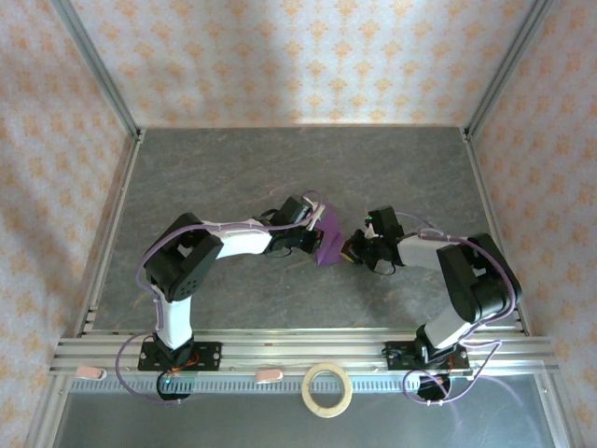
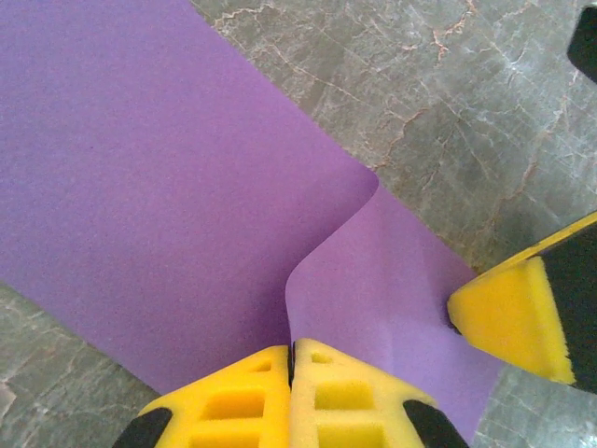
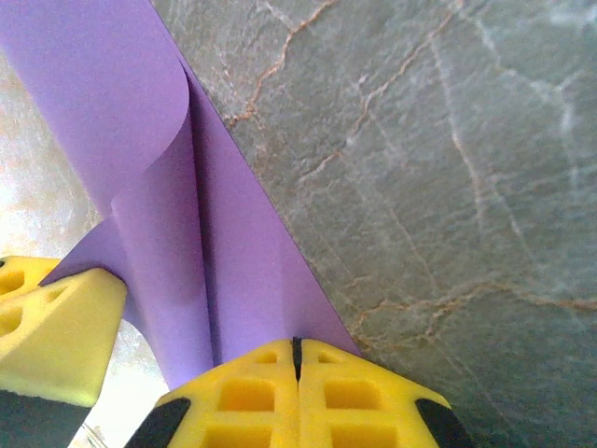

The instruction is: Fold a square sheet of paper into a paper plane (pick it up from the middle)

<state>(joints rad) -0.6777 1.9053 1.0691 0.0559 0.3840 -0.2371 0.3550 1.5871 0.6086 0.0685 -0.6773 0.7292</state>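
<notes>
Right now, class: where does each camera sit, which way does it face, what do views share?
Top external: above, behind the bases, looks down at the table; left arm, right arm reach the paper.
Left wrist: looks past own jaws, shut on the paper.
Right wrist: likewise, own jaws shut on the paper.
Shared: the paper; each wrist view catches the other's yellow pad.

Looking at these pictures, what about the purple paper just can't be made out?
- Top view: the purple paper is tiny and partly under the left end effector and right end effector; its creases are unreadable.
- Left wrist view: the frame's top and left edges cut the paper off; its pinched edge hides inside the left end effector's grip.
- Right wrist view: the paper runs off the top edge.
</notes>
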